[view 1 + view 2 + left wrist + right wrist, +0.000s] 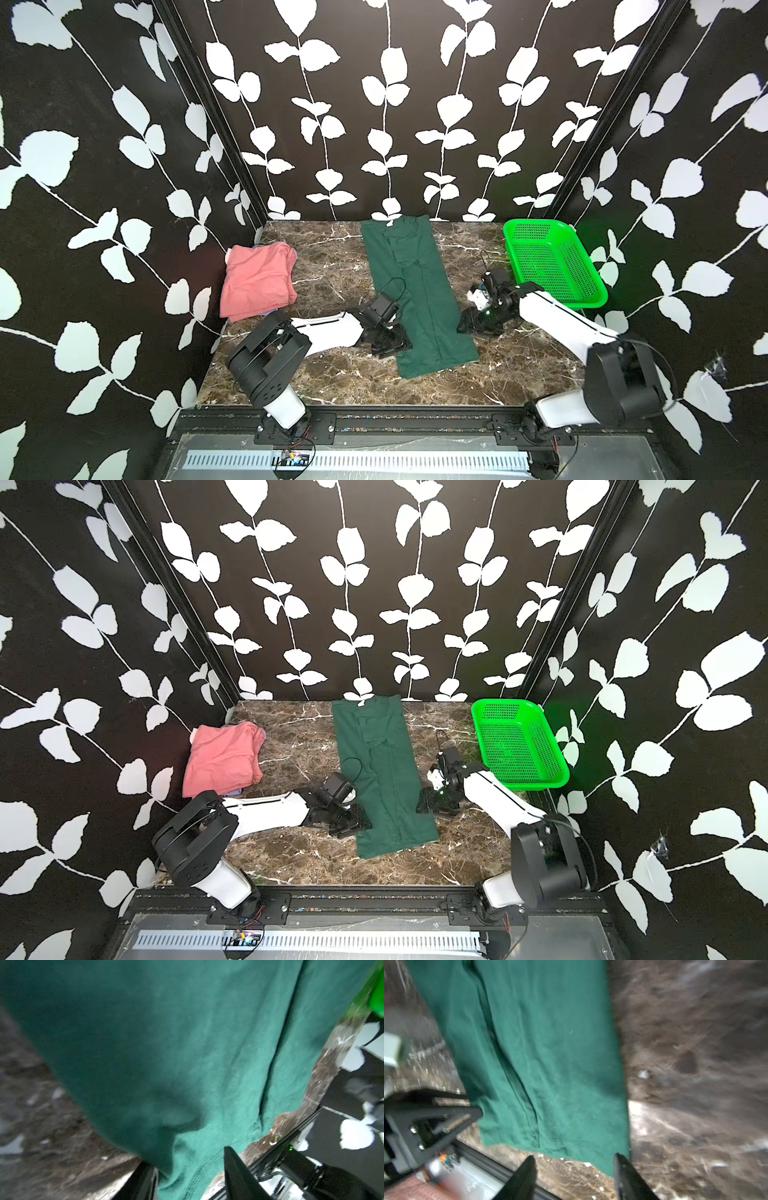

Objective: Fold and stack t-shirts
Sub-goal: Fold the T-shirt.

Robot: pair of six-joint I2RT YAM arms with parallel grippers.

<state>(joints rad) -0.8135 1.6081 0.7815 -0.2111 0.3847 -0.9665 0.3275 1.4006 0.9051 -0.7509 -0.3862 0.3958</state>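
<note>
Dark green t-shirt: you had the dark forest-green cloth t-shirt [415,291] lying flat in the middle of the brown marbled surface [324,266], folded into one long narrow strip.
Long axis: it ran from the back wall toward the front edge. The collar end lay at the wall and the hem end pointed at you, slanted a little to your right.
Left gripper: your left gripper [392,345] sat low at the strip's left edge near the hem. In the left wrist view its fingers [239,1174] stood apart with the hem lying between them, not pinched.
Right gripper: your right gripper [467,326] rested just beside the strip's right edge. In the right wrist view its jaws were parted, and the hem corner lay by one fingertip.
Stack: the salmon-pink folded cloth t-shirt [255,280] sat at the back left, well apart from the green one. A sliver of lavender cloth t-shirt [237,791] showed under its near edge.
Basket: the bright green perforated plastic basket [534,232] stood at the back right.
Count: you had three t-shirts, one basket and two grippers.
</note>
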